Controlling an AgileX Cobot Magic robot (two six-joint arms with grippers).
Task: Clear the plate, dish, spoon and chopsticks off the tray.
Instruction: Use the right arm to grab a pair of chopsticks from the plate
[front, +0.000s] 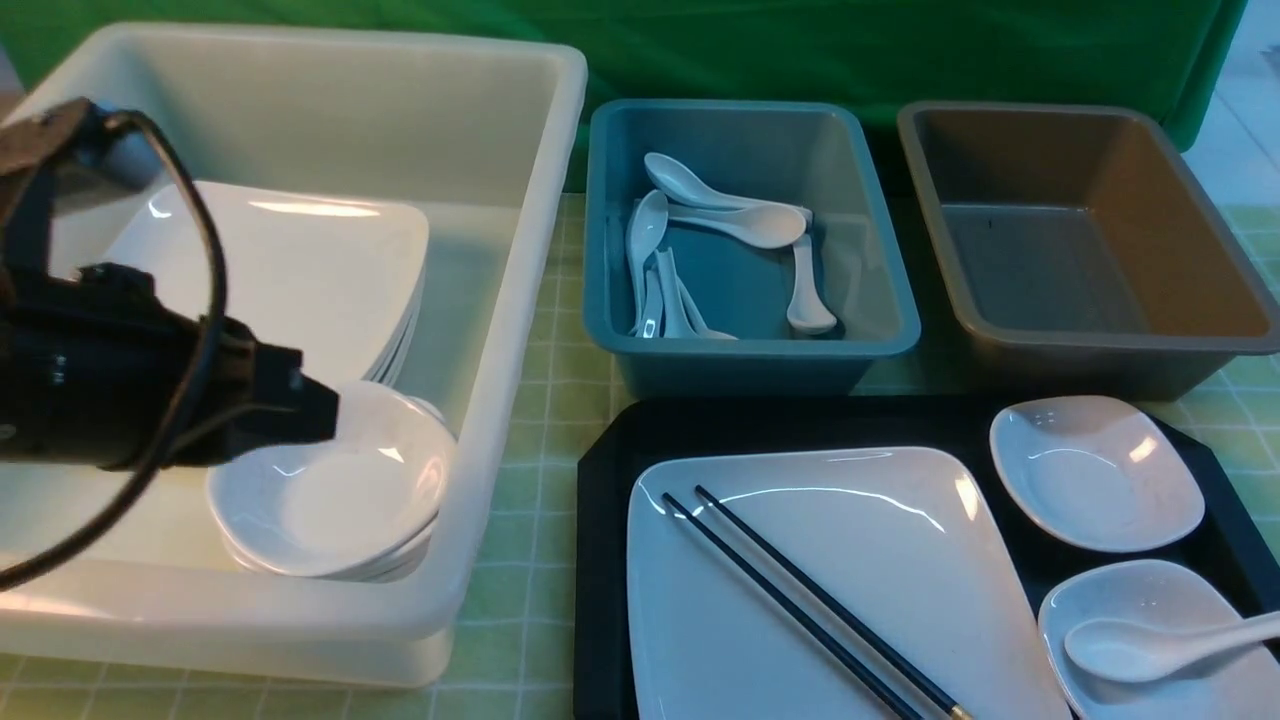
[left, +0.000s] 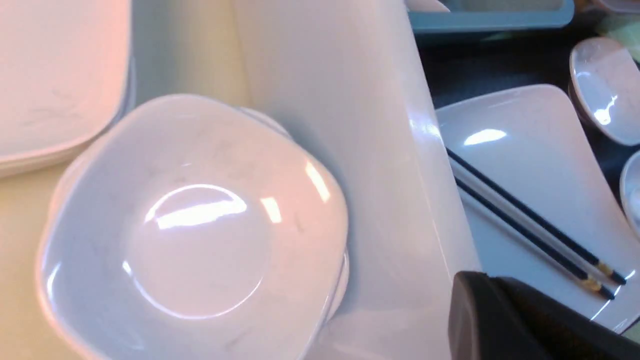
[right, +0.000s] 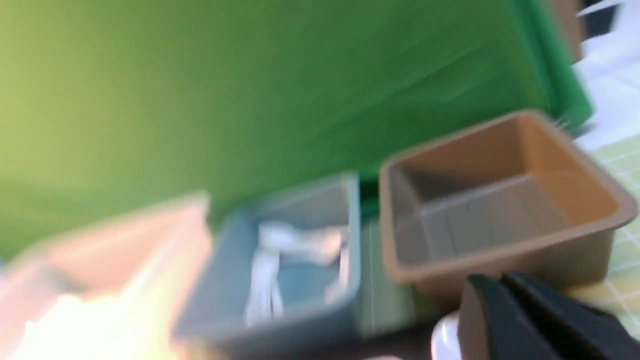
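The black tray (front: 600, 600) lies at the front right. On it rests the large white plate (front: 900, 560), with the black chopsticks (front: 820, 592) lying slantwise across it. Two small white dishes sit on the tray's right side, a far dish (front: 1097, 470) and a near dish (front: 1180, 690) that holds the white spoon (front: 1110, 650). My left gripper (front: 325, 405) hangs shut and empty inside the white bin, over a stack of small dishes (left: 190, 225). In the left wrist view its fingers (left: 482, 285) lie together. My right gripper (right: 492, 287) is shut, in a blurred view facing the bins.
The big white bin (front: 520, 300) at left holds stacked plates (front: 300, 270) and small dishes (front: 350, 490). Behind the tray stand a blue bin (front: 750, 350) with several spoons and a brown bin (front: 1100, 345) with nothing in it. A green cloth hangs behind.
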